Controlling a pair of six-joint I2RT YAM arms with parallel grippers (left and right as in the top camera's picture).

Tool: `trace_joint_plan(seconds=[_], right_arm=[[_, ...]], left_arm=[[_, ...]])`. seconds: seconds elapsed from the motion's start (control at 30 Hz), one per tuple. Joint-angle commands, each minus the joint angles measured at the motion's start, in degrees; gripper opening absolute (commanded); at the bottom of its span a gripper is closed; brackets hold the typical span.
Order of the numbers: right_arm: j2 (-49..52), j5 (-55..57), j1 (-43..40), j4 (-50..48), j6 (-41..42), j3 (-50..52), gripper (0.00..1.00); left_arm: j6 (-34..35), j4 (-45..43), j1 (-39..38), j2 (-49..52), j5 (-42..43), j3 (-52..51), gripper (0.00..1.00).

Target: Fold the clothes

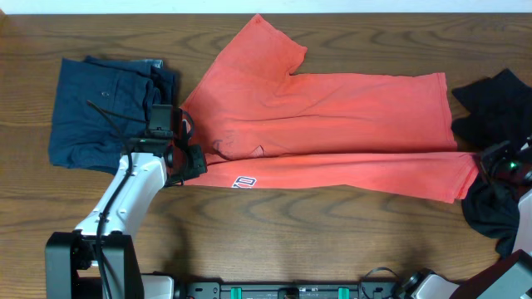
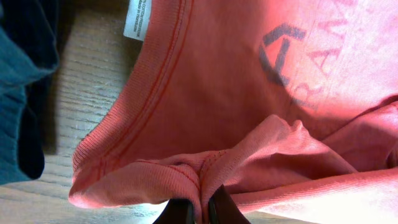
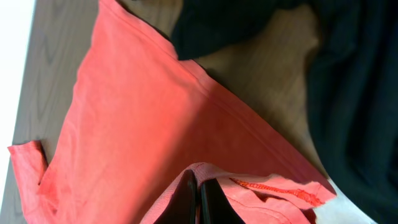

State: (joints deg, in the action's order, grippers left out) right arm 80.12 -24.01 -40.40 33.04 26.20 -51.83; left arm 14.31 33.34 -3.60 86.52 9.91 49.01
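Observation:
An orange-red T-shirt (image 1: 332, 124) lies spread across the middle of the table, its near long edge folded up. My left gripper (image 1: 193, 159) is shut on the shirt's collar end at the left. In the left wrist view (image 2: 200, 208) the fingers pinch a bunched fold of the orange-red fabric (image 2: 205, 112). My right gripper (image 1: 490, 162) is shut on the shirt's hem corner at the right. In the right wrist view (image 3: 198, 199) the fingers pinch the hem fabric (image 3: 143, 124).
A folded navy garment (image 1: 104, 112) lies at the left, close to my left arm, and shows in the left wrist view (image 2: 25, 87). A black garment (image 1: 499, 108) lies heaped at the right edge, beside my right gripper, and shows in the right wrist view (image 3: 348, 93).

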Motion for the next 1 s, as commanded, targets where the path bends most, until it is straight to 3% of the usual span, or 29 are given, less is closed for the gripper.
trace_joint_plan(seconds=[0.0, 0.6, 0.97], right_arm=[[0.70, 0.17, 1.03, -1.88, 0.35, -1.29, 0.01], [5.84, 0.85, 4.72, -2.75, 0.33, -1.31, 0.01], [-5.40, 8.33, 4.68, 9.16, -0.31, -1.38, 0.01]], left_arm=[[-0.90, -1.09, 0.02, 0.33, -2.49, 0.76, 0.06], [-0.92, -4.52, 0.02, 0.33, -2.49, 0.72, 0.06], [-0.94, -4.31, 0.02, 0.33, -2.49, 0.72, 0.06]])
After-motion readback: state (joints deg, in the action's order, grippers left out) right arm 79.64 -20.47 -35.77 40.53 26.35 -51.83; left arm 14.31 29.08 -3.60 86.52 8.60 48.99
